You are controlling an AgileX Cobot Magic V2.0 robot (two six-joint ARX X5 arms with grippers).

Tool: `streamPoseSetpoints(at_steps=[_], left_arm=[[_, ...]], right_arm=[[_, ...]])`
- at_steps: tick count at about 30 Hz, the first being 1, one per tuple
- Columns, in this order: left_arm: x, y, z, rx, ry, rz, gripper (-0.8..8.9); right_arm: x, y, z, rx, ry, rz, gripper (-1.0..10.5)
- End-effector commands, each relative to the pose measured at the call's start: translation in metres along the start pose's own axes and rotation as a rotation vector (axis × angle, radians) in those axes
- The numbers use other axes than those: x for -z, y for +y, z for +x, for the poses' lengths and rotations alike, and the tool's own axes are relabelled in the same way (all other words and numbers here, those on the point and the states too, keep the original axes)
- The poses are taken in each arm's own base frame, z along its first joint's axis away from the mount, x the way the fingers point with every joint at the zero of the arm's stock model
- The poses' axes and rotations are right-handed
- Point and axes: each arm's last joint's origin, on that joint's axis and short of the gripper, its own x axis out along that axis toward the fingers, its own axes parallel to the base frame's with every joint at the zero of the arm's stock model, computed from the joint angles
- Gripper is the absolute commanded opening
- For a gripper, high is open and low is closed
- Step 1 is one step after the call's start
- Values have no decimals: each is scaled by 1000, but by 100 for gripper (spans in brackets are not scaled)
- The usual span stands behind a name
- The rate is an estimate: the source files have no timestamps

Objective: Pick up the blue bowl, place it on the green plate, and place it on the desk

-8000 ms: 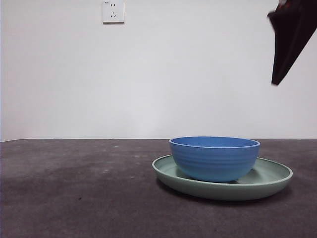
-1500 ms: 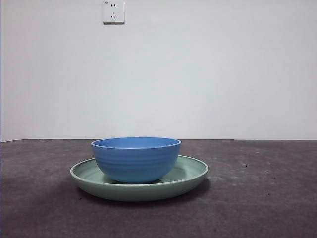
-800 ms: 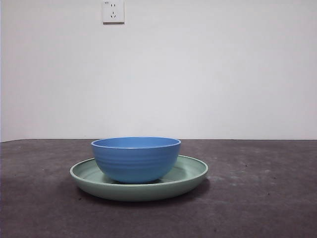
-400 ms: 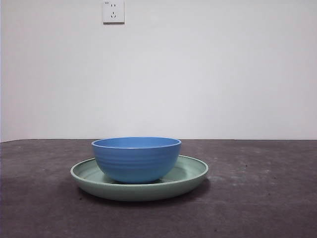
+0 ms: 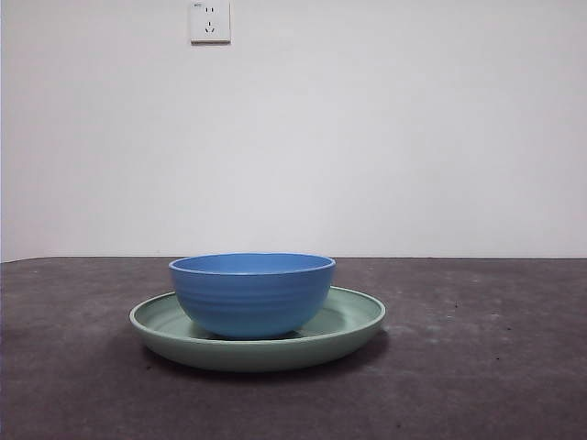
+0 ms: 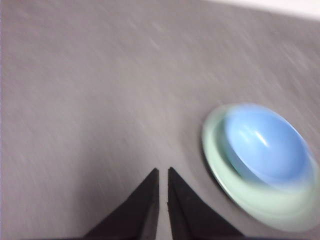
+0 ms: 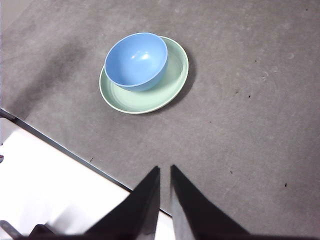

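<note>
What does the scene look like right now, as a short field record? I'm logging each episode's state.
bowl: the blue bowl sits upright in the green plate
plate: flat on the desk
left gripper: jaws nearly together, empty, above the desk beside the plate; view blurred
right gripper: jaws nearly together, empty, high above the desk, away from the plate
background: wall socket on the white wall
contact: neither gripper touches the bowl or plate

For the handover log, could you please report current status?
Left hand and right hand shut, holding nothing. Round ridged blue bowl sits on glossy mint-green plate, on dark grey desk. No obstruction seen.
</note>
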Motion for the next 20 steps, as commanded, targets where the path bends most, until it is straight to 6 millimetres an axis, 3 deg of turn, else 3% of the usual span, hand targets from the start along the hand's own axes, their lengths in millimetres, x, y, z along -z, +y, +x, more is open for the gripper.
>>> streamPoseSetpoints(at_steps=[1, 5, 9, 20], left_arm=[[8, 8, 19, -21, -216, 25, 28], [54, 28, 57, -53, -415, 26, 28], [81, 38, 70, -146, -394, 2, 28], [105, 45, 77, -258, -307, 82, 28]], right_arm=[[1, 0, -2, 6, 20, -2, 30], [1, 0, -2, 6, 20, -2, 30], [1, 0, -2, 6, 20, -2, 30], [1, 0, -2, 6, 20, -2, 30]])
